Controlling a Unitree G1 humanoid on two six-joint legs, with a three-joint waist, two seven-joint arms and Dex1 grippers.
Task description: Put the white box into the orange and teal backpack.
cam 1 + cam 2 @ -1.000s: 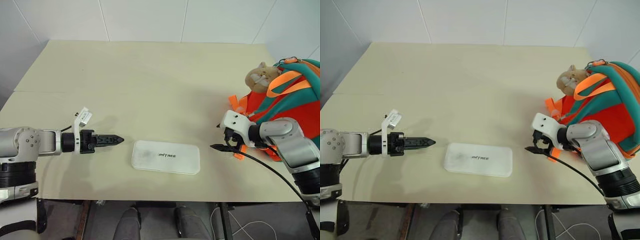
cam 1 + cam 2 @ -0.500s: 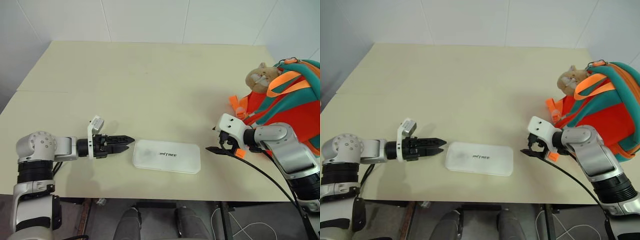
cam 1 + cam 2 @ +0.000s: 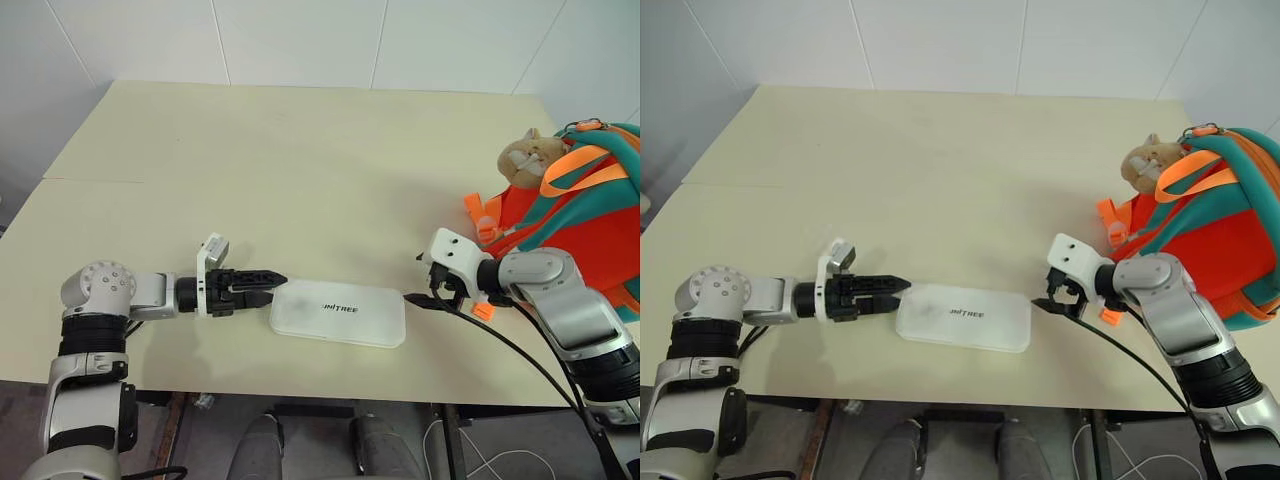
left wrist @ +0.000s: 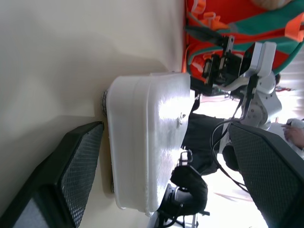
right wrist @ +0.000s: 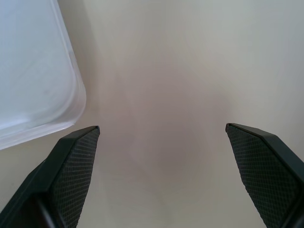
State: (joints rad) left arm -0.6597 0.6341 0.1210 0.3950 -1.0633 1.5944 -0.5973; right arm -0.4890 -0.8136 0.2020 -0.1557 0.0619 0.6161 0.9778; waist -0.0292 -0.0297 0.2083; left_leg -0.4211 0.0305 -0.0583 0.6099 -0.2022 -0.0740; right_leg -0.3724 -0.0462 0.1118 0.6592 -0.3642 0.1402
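White box (image 3: 337, 312) unmoved, left gripper (image 3: 278, 278) seemingly closer

Desk (image 3: 300, 150): pale cream top, one thin seam line running across its left part. Rear edge meets a white tiled wall (image 3: 300, 40). Tan plush hamster toy (image 3: 527, 157) sits near the desk's right edge.

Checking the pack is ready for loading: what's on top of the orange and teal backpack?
A tan plush toy sits at the top of the orange and teal backpack, with orange straps across it. Its opening and inside aren't visible.
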